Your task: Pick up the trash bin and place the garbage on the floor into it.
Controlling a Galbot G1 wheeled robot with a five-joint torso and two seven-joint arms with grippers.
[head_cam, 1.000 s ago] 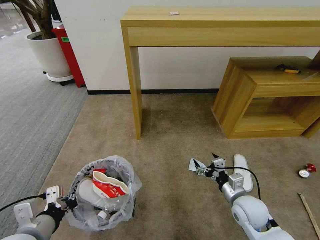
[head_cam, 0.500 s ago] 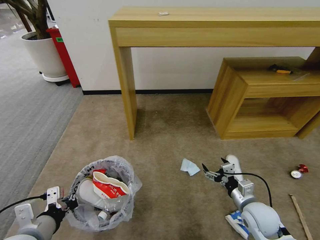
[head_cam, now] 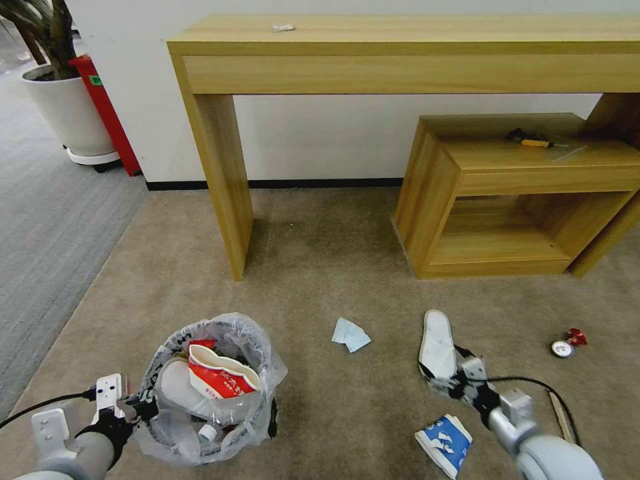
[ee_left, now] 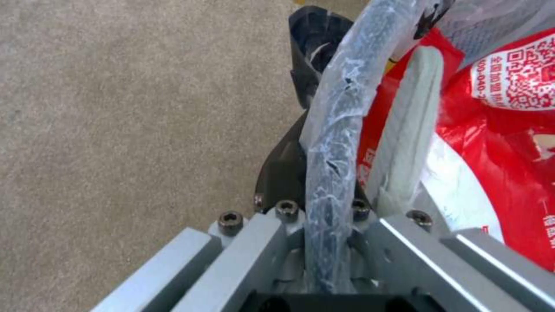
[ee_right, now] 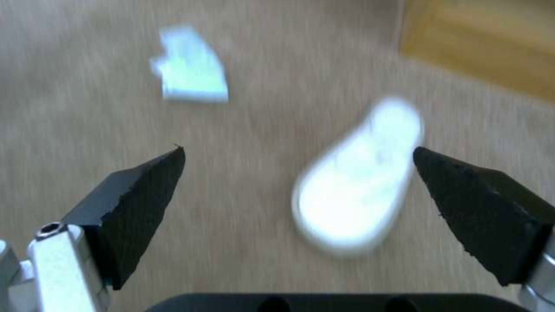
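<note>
Head view, looking down at a beige carpet floor [head_cam: 320, 253] before a wooden console table [head_cam: 400, 47] and a low wooden shelf unit [head_cam: 507, 193]. At lower left, the left gripper [head_cam: 137, 408] is clamped onto the rim of the trash bin [head_cam: 213, 390], a small black bin lined with a translucent plastic bag. The left wrist view shows that bag-covered rim [ee_left: 332, 143] pinched between the jaws, a grip that lets the arm carry the bin along so its open top stays within reach. Inside sit a red and white paper cup [head_cam: 220, 377], a white slipper sole and a small bottle.

Litter lies scattered on the carpet to the right: a pale blue crumpled tissue [head_cam: 350, 335], a white slipper [head_cam: 437, 345], a flattened blue paper cup [head_cam: 443, 443], a crushed red can [head_cam: 569, 343] and a wooden stick [head_cam: 561, 415].

At lower right, the right gripper [head_cam: 445, 377] hangs low, over the toe end of the slipper. The right wrist view shows its two black fingertips [ee_right: 147, 177] spread wide, empty, with the slipper [ee_right: 358, 199] between them and the tissue [ee_right: 194, 76] farther off; this looks like lining up to grasp the slipper.
</note>
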